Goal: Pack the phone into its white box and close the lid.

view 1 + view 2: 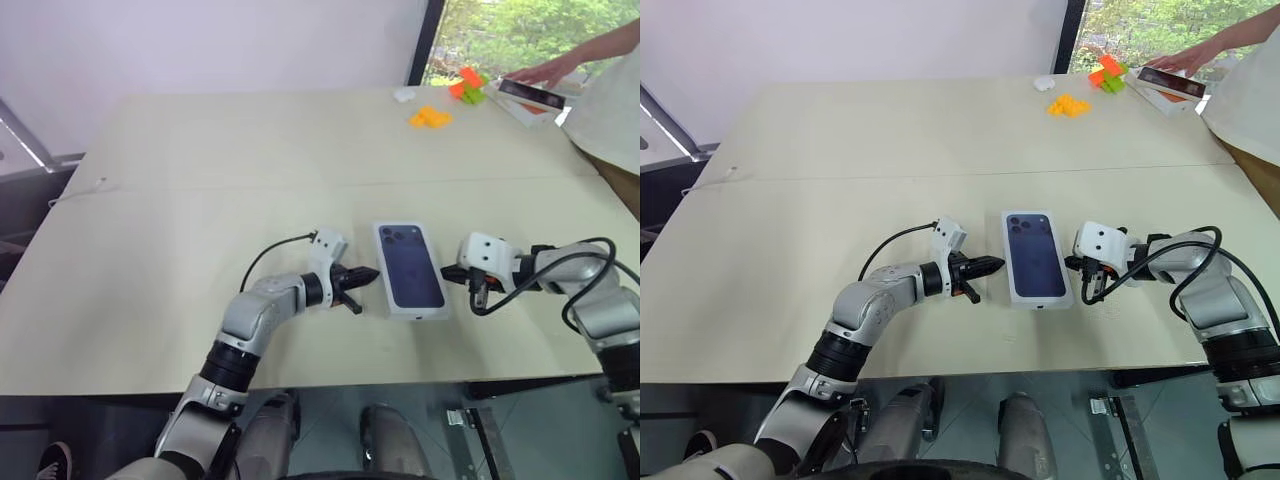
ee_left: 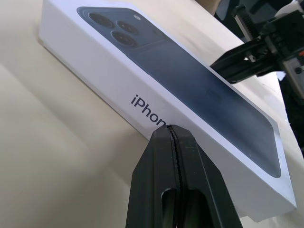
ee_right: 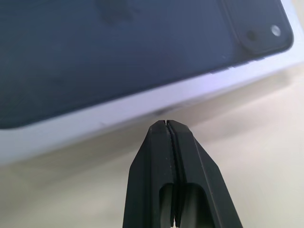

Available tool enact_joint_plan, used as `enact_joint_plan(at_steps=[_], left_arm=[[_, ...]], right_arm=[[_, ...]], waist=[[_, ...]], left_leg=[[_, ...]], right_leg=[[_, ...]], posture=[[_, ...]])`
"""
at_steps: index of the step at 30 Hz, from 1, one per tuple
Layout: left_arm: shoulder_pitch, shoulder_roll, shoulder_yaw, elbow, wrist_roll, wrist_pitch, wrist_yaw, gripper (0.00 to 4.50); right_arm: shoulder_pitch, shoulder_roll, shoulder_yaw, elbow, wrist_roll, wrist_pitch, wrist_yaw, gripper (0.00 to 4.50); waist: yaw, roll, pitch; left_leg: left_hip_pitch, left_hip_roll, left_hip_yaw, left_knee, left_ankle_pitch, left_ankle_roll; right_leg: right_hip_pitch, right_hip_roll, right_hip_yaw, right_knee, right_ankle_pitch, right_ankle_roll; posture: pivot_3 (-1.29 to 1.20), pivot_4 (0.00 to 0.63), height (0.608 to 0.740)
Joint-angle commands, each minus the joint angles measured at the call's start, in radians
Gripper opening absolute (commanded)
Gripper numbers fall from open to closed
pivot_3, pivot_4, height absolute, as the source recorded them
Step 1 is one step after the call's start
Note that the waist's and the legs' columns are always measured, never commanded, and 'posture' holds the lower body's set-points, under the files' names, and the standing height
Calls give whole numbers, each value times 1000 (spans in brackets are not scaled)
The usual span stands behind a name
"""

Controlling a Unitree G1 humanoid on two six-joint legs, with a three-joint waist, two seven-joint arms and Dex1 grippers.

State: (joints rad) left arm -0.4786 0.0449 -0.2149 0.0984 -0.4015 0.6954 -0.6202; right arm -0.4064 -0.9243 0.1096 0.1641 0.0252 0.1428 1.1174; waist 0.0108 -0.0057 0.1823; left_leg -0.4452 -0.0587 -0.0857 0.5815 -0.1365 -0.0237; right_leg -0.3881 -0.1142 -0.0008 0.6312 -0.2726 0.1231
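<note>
The lid [image 1: 410, 270] sits closed over the box in the middle of the tabletop [image 1: 200, 180], its phone picture facing up. The left pincer [image 1: 366, 274] is pressed together, its tip at the lid's left side wall. The right pincer [image 1: 449, 272], also pressed together, sits at the opposite wall.

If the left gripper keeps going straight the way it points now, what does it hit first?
Most likely the lid: the left gripper, fingers shut, points at the lid's long white side wall, near the printed lettering. Nothing lies between them. Whether the tip is touching already is hard to tell.
</note>
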Motion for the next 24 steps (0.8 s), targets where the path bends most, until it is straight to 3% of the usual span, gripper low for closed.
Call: enact_joint_plan(at_steps=[1, 5, 10, 15, 24], left_arm=[[-12, 17, 39, -71, -24, 12, 1, 0], [-6, 42, 80, -143, -66, 60, 10, 0], [5, 75, 127, -229, -101, 111, 36, 0], [38, 109, 148, -273, -111, 130, 48, 0], [97, 157, 163, -335, -130, 144, 59, 0]], right_arm=[[-80, -30, -55, 21, 36, -2, 28, 32], [-134, -17, -102, -2, 130, 86, 73, 32], [-77, 61, -113, -207, 282, 290, 65, 32], [40, 114, -42, -258, 222, 251, 11, 32], [93, 154, 12, -177, 144, 144, -40, 32]], waist=[[-2, 0, 0], [0, 0, 0], [1, 0, 0], [2, 0, 0], [0, 0, -1]], left_leg=[[0, 0, 0, 0, 0, 0], [0, 0, -1, -1, 0, 0], [0, 1, -1, -1, 0, 0], [0, 0, -1, -1, 0, 0], [3, 1, 0, 0, -1, -2]], right_leg=[[0, 0, 0, 0, 0, 0], [-1, 0, 0, 0, 1, 2], [-1, 1, 0, 0, 1, 2], [0, 0, 0, 0, 0, 0], [3, 1, 1, 1, 0, -1]], posture=[[0, 150, 740], [0, 150, 740], [0, 150, 740], [0, 150, 740], [0, 150, 740]])
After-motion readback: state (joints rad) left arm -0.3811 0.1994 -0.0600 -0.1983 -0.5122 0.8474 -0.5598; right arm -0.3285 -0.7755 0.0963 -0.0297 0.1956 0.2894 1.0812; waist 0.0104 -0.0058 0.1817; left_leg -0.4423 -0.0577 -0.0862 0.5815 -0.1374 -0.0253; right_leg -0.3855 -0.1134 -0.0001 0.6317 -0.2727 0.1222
